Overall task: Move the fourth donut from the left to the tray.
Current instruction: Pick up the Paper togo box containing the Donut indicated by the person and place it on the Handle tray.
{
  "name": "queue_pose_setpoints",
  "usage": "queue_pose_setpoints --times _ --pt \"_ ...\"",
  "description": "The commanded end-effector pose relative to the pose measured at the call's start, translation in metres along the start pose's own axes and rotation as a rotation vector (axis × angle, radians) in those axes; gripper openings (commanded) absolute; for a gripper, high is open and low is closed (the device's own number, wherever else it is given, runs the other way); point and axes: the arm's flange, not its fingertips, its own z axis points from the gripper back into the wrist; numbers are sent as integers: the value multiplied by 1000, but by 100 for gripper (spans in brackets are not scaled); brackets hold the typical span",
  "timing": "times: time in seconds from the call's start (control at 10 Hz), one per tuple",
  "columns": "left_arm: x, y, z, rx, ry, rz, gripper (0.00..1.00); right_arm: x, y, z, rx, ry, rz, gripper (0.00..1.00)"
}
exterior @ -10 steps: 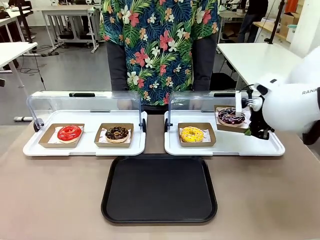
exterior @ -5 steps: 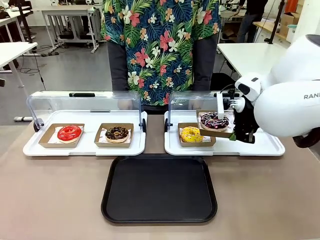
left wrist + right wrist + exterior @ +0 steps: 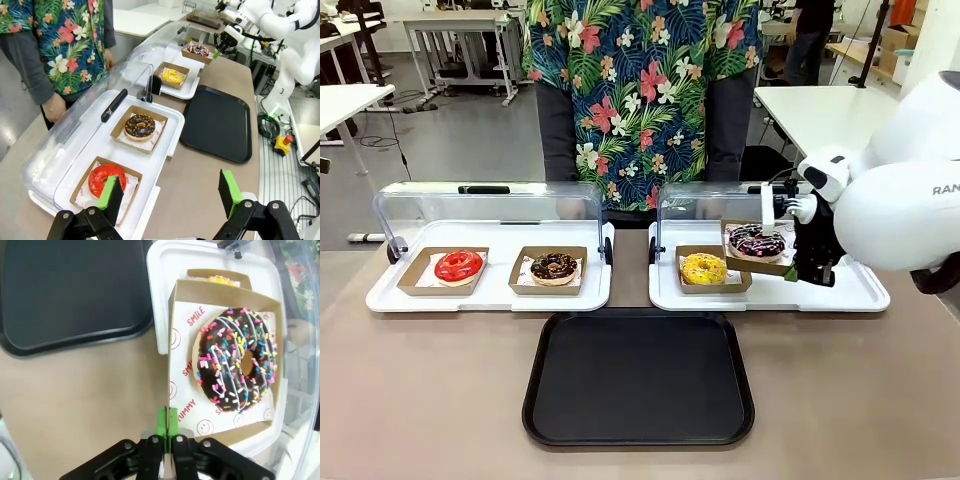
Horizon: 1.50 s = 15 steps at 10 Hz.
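We have the right gripper [image 3: 790, 272] clamped on the edge of the cardboard holder [image 3: 176, 365], carrying the fourth donut [image 3: 755, 241] in the air above the right display tray [image 3: 860, 290], just beside and slightly behind the yellow donut [image 3: 704, 268]. The holder sits roughly level. The black tray [image 3: 638, 378] lies on the table [image 3: 430, 390] in front of that display tray, toward the left. Our left gripper [image 3: 170, 192] hangs with fingers apart, holding nothing, near the red donut [image 3: 102, 178].
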Motion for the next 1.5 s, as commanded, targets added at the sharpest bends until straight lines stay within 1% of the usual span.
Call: queue_pose_setpoints --times 0.0,0.1,0.3,0.6,0.8,1.0,1.2,1.4 --pt "1 -2 1 1 12 -7 100 23 54 -15 -18 41 -46 2" --pt "1 -2 1 1 12 -7 100 32 76 -17 4 32 -53 2" --pt "1 -2 1 1 12 -7 100 51 120 -17 -12 16 -58 2" --pt "1 -2 1 1 12 -7 100 74 172 -30 -3 -6 -45 2" --pt "1 -2 1 1 12 -7 100 83 194 -43 22 -15 -7 2" --pt "1 -2 1 1 12 -7 100 91 213 -54 17 -25 43 2" --pt "1 -2 1 1 12 -7 100 94 225 -63 27 -24 74 2" --pt "1 -2 1 1 12 -7 100 95 229 -74 27 2 92 2"
